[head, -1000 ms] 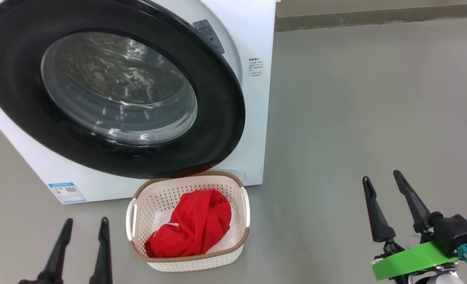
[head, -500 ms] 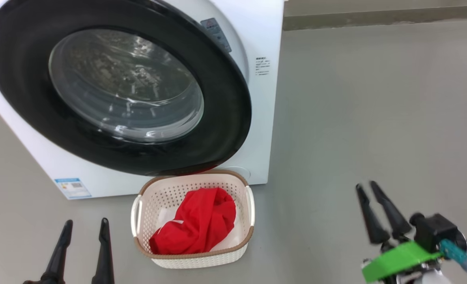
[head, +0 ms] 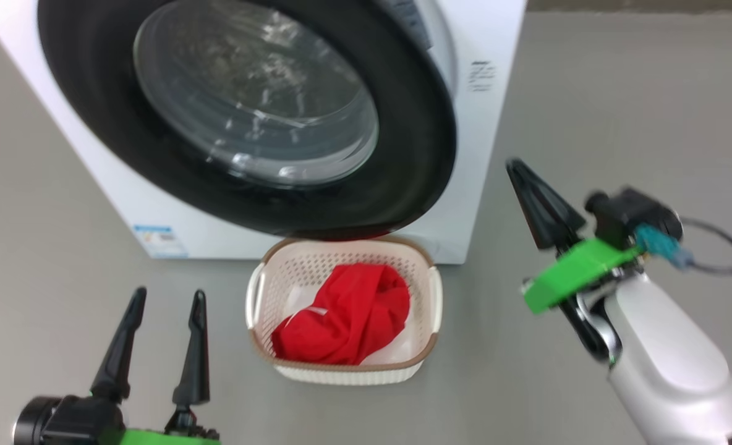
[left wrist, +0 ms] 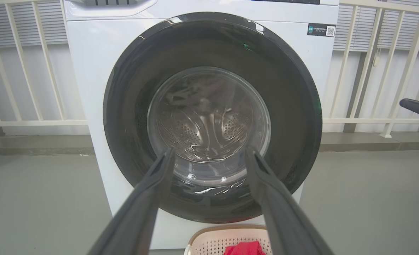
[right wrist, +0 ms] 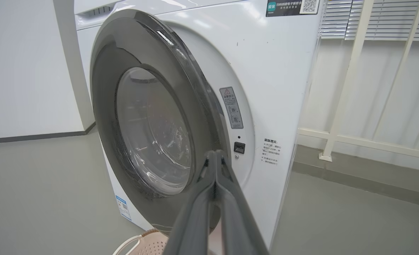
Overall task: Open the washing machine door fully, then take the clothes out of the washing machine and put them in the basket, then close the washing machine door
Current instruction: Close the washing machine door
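The door [head: 403, 123] stands slightly ajar on the washing machine [head: 483, 154]. The basket [head: 341, 371] sits on the floor [head: 619, 93] just under the door's lower edge, the red clothes [head: 347, 321] inside it. The left gripper [head: 169, 293] hangs spread, empty. The right gripper [head: 517, 167], its fingers pressed together, holds nothing and is near the door's latch side.

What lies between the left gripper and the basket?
Bare grey floor and nothing else lies between the left gripper and the basket, seen in the head view.

In the head view, the washing machine door [head: 421, 154] is cropped at the top edge, its lower rim hides part of the basket [head: 347, 373] far rim, and the right gripper [head: 517, 168] is blurred.
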Available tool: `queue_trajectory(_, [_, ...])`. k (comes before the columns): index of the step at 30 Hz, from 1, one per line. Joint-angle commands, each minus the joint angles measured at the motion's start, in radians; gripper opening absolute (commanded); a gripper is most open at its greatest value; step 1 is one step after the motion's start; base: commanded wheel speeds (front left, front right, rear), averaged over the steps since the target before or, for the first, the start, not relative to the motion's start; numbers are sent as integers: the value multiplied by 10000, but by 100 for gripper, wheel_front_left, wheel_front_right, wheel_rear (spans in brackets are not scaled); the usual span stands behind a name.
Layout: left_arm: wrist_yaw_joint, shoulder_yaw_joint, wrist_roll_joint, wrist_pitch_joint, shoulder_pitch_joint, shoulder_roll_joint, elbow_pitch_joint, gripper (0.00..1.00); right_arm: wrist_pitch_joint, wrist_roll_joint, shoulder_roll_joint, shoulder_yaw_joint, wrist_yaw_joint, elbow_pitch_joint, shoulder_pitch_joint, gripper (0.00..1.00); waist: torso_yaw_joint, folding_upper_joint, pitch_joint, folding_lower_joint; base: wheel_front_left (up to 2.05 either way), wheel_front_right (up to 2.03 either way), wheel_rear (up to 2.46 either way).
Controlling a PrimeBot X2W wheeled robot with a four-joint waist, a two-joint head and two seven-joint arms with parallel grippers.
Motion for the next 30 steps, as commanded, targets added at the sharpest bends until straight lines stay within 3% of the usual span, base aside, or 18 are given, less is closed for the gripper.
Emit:
queue_trajectory(1, [-21,248,194,-89,-525,62,-408,100,13,243,-110,603,48,65,-775,0,628,0,603,0,0,0,0])
queue_trajectory(5, [-81,4,89,-89,-792,5,-631,100,-22,630,-375,1820,48,854,-2185,0,1192,0,1176,0,0,0,0])
queue_trajectory(12, [-97,-222,-59,-89,-1081,-61,-753,100,-61,967,-727,2477,48,1917,-3559,0,1874,0,1876,0,0,0,0])
queue_trajectory(20, [-82,-488,-281,-89,-1458,-112,-722,100,-73,1051,-1221,2381,48,2590,-4842,0,2523,0,2698,0,0,0,0])
queue_trajectory(30, [5,-826,-615,-89,-1916,-127,-655,100,-75,1170,-1502,2051,48,3085,-6065,0,2715,0,3385,0,0,0,0])
